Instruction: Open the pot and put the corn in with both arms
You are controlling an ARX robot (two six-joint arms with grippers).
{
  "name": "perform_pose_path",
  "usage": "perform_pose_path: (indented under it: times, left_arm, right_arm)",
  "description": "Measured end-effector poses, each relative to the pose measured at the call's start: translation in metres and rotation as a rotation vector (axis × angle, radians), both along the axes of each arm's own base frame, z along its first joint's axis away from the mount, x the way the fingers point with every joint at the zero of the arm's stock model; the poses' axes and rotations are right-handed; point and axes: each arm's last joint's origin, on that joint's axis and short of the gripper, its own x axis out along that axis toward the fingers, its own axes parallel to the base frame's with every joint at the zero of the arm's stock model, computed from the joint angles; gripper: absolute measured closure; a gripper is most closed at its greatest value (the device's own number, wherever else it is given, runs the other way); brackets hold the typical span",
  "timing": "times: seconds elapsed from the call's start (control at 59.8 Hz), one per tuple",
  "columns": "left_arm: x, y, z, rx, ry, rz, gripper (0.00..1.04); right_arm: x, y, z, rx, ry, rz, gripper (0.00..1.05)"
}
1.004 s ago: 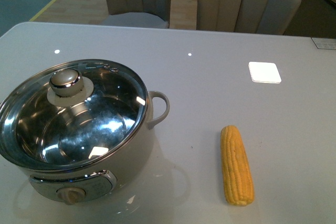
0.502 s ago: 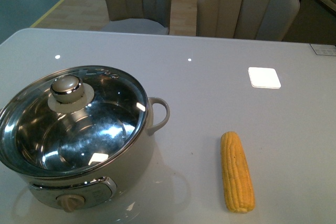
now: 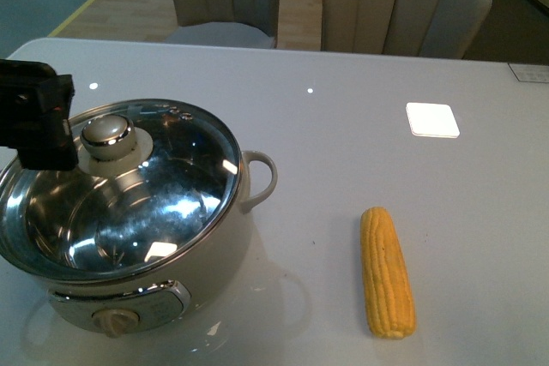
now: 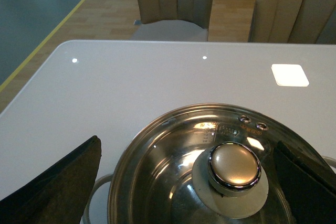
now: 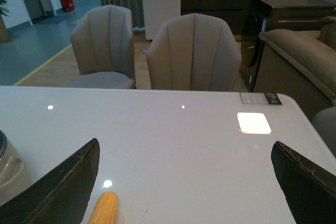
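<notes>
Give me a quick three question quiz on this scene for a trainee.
1. True or false: the lid is off the pot.
2. The corn lies: A in the pot; B on the table; C in a gripper.
3. Which gripper is at the pot?
Key: 1 false; 2 B; 3 the left gripper.

You see a smooth, glossy white table (image 3: pixel 360 117) that mirrors the ceiling lights. The pot (image 3: pixel 225 255) has a smooth cream shell and a polished steel interior. Its lid (image 3: pixel 171 186) is clear glass in a shiny metal rim, with a mirror-bright metal knob (image 3: pixel 107 132). The corn (image 3: pixel 388 272) looks matt and bumpy. The left gripper (image 4: pixel 186 184) has matt black fingers (image 4: pixel 60 184). The chairs (image 3: pixel 403 2) wear smooth beige upholstery.
</notes>
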Motion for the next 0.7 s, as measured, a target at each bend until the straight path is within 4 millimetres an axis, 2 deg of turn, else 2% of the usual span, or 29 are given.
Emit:
perform_pose_path:
  times: [0.452, 0.703]
  left_arm:
    - [0.030, -0.013, -0.043, 0.016, 0.093, 0.001, 0.07]
    - [0.039, -0.017, -0.055, 0.012, 0.115, -0.001, 0.07]
  right_arm:
    - [0.000, 0.000, 0.000, 0.000, 0.000, 0.000, 0.09]
    - [0.000, 0.000, 0.000, 0.000, 0.000, 0.000, 0.09]
